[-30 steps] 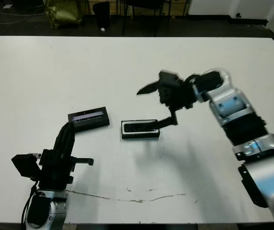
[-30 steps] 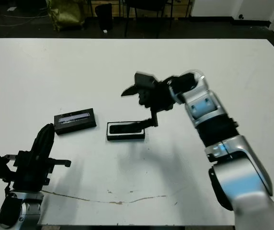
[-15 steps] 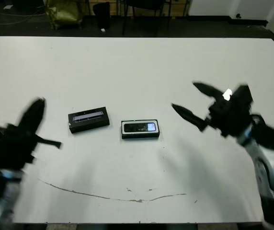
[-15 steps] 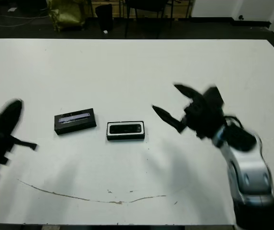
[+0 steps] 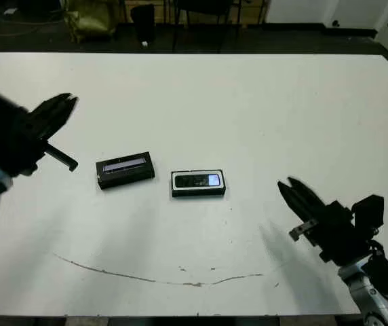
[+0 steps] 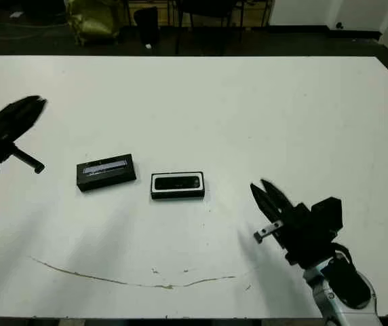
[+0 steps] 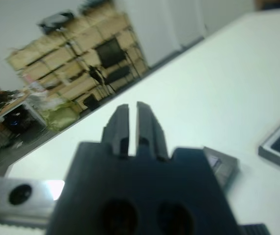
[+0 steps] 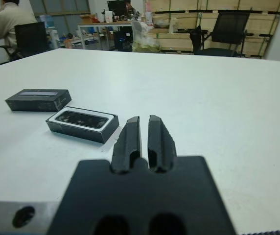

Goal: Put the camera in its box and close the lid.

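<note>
The right gripper (image 5: 296, 195) is positioned at the near right of the table (image 5: 248, 102), raised off the surface, with its 2 fingers (image 8: 130, 139) brought close together so that only a thin slit is seen between them in the right wrist view; nothing is held. Near the front edge of the table, a thin brownish line (image 5: 146, 277) is seen running across the surface. Toward the middle of the table, the box (image 5: 199, 183) is located, lying flat with its lid off. The camera (image 5: 198, 180) is seated inside the box, its shiny bluish patch facing up. Just beside the box, on the robot's left and slightly farther back, the lid (image 5: 125, 169) is placed flat on the table with its pale stripe up; the 2 parts are apart and not touching. At the far left, the left gripper (image 5: 62, 109) is held above the table, well apart from the lid, and appears blurred. In the left wrist view its 2 fingers (image 7: 120, 128) are shown nearly together with a narrow gap, and nothing is gripped. Beyond the table, dark floor and chairs (image 5: 207, 13) are visible.
</note>
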Motion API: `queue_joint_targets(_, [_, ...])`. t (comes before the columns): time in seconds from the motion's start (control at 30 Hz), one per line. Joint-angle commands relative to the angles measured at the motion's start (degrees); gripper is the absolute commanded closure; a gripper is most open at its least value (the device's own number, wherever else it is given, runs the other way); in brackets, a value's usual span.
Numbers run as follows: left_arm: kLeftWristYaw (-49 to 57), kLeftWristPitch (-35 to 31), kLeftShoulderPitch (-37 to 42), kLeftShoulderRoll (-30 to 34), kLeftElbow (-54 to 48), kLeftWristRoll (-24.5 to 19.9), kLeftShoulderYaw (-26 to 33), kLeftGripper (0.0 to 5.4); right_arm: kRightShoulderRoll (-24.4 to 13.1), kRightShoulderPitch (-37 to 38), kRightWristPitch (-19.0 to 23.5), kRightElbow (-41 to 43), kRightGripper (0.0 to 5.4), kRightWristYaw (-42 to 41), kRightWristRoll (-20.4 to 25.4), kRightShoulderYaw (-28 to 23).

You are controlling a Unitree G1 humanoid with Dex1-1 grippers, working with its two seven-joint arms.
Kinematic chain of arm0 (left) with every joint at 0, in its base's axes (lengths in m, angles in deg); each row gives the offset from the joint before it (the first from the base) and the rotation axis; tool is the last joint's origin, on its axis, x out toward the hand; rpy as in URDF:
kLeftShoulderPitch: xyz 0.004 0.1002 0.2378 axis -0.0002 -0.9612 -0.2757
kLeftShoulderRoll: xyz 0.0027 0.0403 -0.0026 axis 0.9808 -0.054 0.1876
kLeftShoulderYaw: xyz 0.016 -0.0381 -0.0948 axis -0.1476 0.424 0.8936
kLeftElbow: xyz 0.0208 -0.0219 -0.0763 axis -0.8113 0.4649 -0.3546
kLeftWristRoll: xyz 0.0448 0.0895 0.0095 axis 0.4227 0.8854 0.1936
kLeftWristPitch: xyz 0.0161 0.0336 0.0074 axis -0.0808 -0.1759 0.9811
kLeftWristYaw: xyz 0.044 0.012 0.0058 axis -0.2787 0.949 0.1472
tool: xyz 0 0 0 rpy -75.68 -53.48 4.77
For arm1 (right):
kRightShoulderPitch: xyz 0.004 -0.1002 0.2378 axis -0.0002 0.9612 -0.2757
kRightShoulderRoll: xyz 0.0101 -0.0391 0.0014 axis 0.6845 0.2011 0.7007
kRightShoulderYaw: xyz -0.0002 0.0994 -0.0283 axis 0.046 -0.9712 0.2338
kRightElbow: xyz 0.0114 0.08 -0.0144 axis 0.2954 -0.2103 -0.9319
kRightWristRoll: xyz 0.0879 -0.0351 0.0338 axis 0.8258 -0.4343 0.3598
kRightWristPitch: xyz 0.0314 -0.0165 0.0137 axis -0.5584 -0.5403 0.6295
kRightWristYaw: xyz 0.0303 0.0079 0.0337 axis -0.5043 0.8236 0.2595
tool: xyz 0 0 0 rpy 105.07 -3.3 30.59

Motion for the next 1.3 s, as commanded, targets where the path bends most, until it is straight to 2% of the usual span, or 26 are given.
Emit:
queue_joint_targets(0.03, [-10.31,-3.04,6.48,4.06,6.87,-0.44,-5.13,4.04,-1.00,0.22,1.57,0.32,5.40,1.54,-0.31,0.26])
queue_joint_targets(0.17, [-22.82,1.38,14.64,6.70,16.51,4.34,-13.18,3.06,-1.69,0.11,2.80,0.99,5.40,2.94,-0.31,0.64])
queue_joint_targets(0.3, [-31.85,8.02,22.19,5.30,27.28,10.02,-19.91,2.10,-1.95,0.24,2.99,1.08,5.40,3.85,-0.51,1.01])
queue_joint_targets(0.5, [-39.35,15.35,30.01,1.35,40.91,15.30,-24.87,0.66,-2.61,0.66,3.72,2.64,5.40,5.11,-1.30,1.24])
queue_joint_targets(0.6, [-41.32,16.44,33.31,-0.69,47.29,18.10,-26.76,0.01,-2.78,1.01,4.88,3.70,5.40,6.03,-1.68,1.38])
queue_joint_targets(0.67, [-42.62,18.48,34.90,-1.82,51.05,19.52,-27.42,0.01,-2.79,1.23,4.93,3.97,5.40,6.32,-1.59,1.46])
queue_joint_targets(0.83, [-46.33,16.37,38.21,-5.08,61.08,20.50,-27.10,0.01,-3.02,1.68,6.85,5.25,5.40,7.39,-1.08,1.28])
queue_joint_targets(0.93, [-47.18,18.35,38.82,-6.36,65.20,21.06,-26.67,0.01,-3.07,1.72,7.89,5.75,5.40,7.73,-0.75,1.23])
queue_joint_targets(1.1, [-46.63,19.30,39.42,-7.77,68.89,22.84,-26.70,0.01,-2.97,1.55,10.22,6.63,5.40,8.50,0.11,0.89])
queue_joint_targets(1.3, [-44.92,21.57,39.16,-8.77,70.85,25.29,-26.96,0.01,-3.48,1.65,10.54,7.68,5.40,8.56,-0.09,0.86])
